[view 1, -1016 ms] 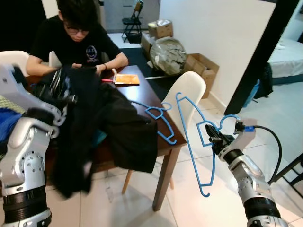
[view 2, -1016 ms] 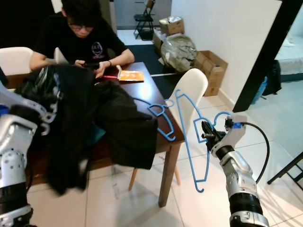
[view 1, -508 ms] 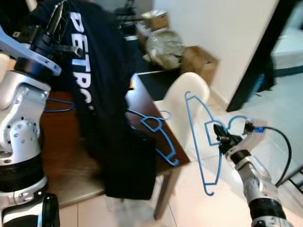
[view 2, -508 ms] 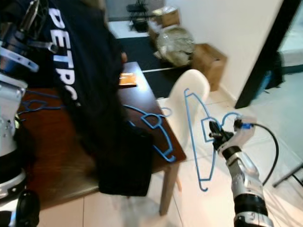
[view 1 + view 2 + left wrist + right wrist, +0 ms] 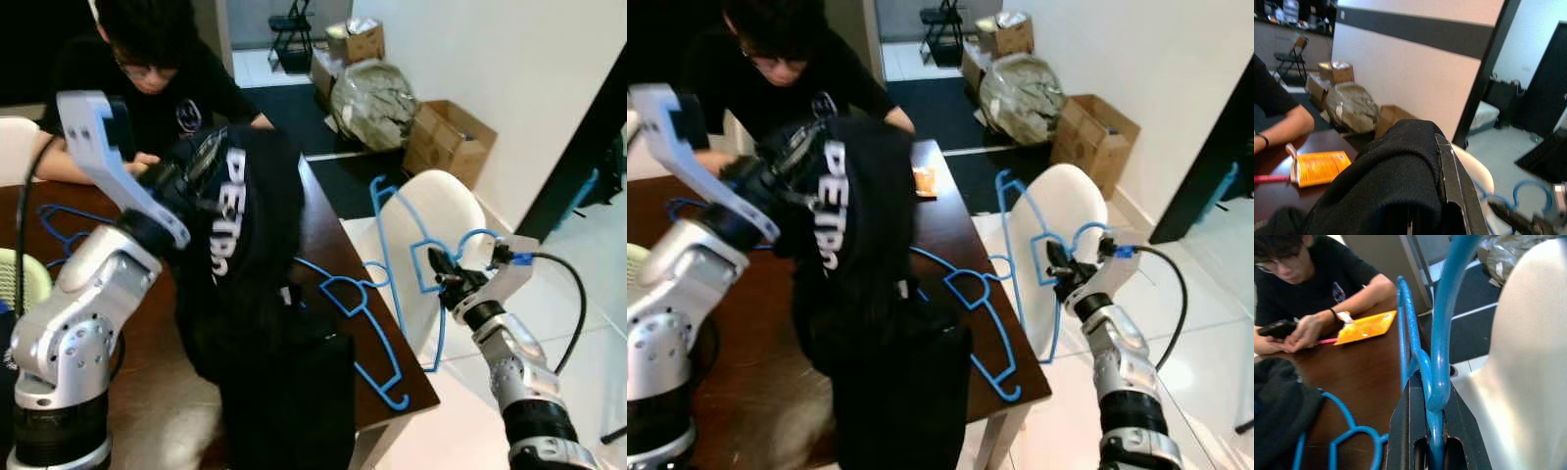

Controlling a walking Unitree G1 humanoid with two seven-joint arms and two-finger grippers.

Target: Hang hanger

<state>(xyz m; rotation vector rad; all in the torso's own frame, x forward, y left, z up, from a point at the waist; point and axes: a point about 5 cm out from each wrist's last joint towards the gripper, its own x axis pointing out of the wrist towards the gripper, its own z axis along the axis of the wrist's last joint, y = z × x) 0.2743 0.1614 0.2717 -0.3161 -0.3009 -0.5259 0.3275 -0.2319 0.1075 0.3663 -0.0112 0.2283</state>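
From the head views, the right gripper is squeezing a blue hanger by its neck, holding it up beside the white chair. The left gripper is lifting a black shirt over the table, and the cloth is pinched in its fingers. In the left wrist view the shirt is bunching up, so it might be slipping. In the right wrist view the hanger is sitting between thin fingers, so it could be twisting.

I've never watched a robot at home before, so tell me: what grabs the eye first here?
The left gripper holds up a black garment with white lettering over the dark wooden table. The right gripper clamps a blue hanger beside the white chair; another blue hanger lies on the table's corner. Behind, a person sits.
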